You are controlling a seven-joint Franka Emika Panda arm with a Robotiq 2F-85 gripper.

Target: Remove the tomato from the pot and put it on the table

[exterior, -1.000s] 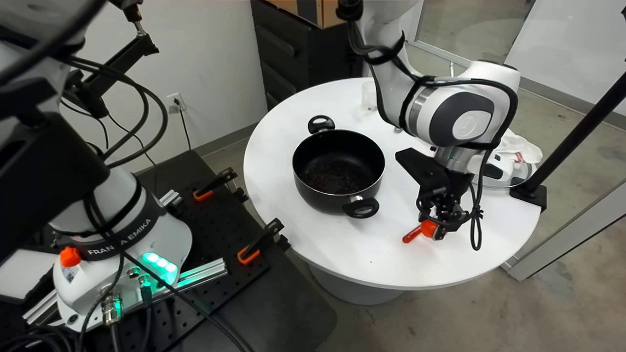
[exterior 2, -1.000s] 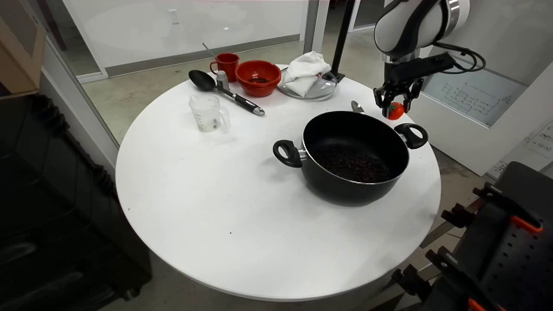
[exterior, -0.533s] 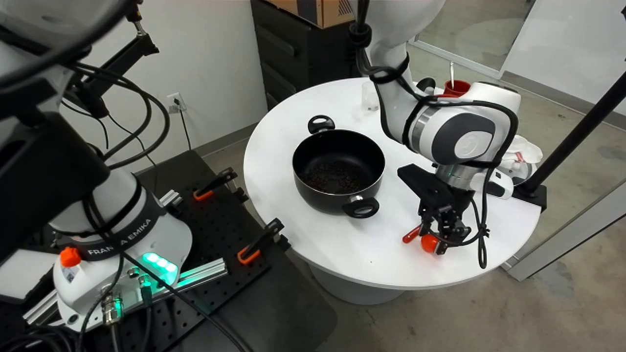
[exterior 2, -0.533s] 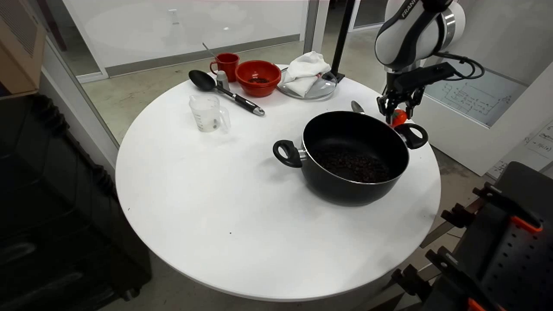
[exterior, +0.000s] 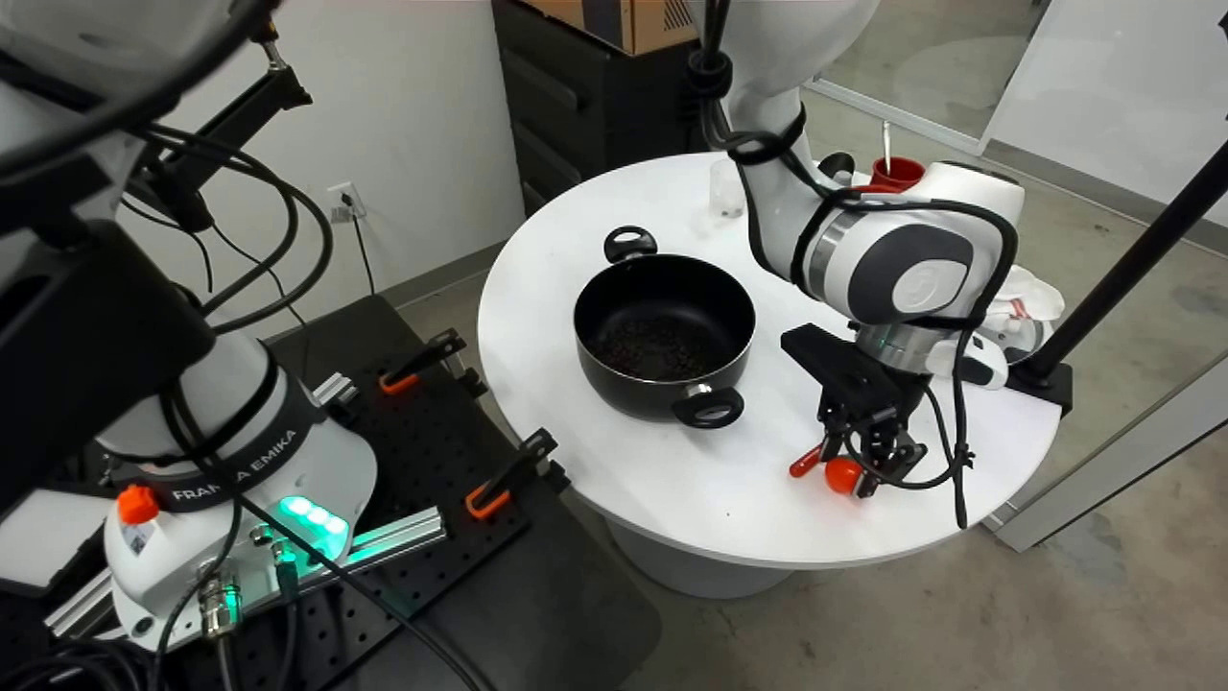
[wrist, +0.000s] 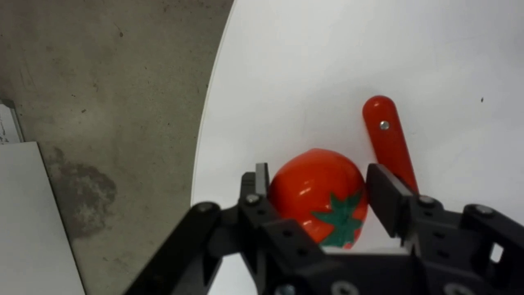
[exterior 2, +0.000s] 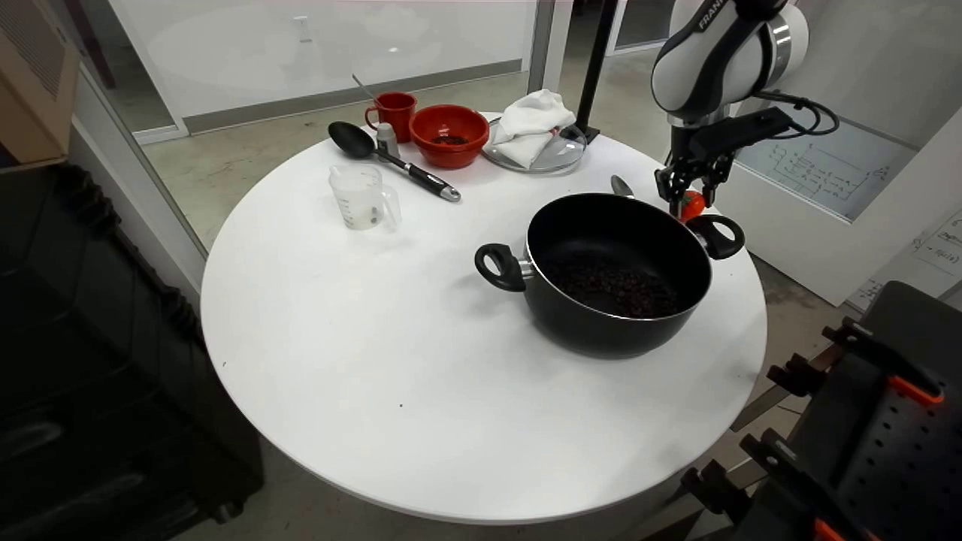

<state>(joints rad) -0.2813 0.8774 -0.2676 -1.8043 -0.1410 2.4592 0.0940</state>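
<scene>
The tomato (wrist: 313, 186) is a red ball with a green painted leaf. It is between both fingers of my gripper (wrist: 317, 184), which appear to touch it on either side. In both exterior views the tomato (exterior: 842, 477) (exterior 2: 693, 206) is outside the pot, low over the white table (exterior: 672, 480) near its edge. I cannot tell whether it rests on the top. The black pot (exterior: 624, 389) stands upright beside my gripper, with small dark bits inside. It also shows in an exterior view (exterior 2: 601, 334). The pot's handle hides the tomato's lower part there.
A red-handled spoon (wrist: 387, 139) lies against my right finger; its metal bowl (exterior 2: 621, 186) shows beyond the pot. A red bowl (exterior 2: 449, 143), red mug (exterior 2: 397, 113), black spoon (exterior 2: 409, 169), measuring cup (exterior 2: 359, 199) and glass lid with cloth (exterior 2: 556, 154) stand farther along. A black pole (exterior: 1132, 259) rises at the edge.
Over the past second my gripper has moved down and toward the table's edge with the tomato between its fingers. In the last half second it has hardly moved. The pot has stayed put.
</scene>
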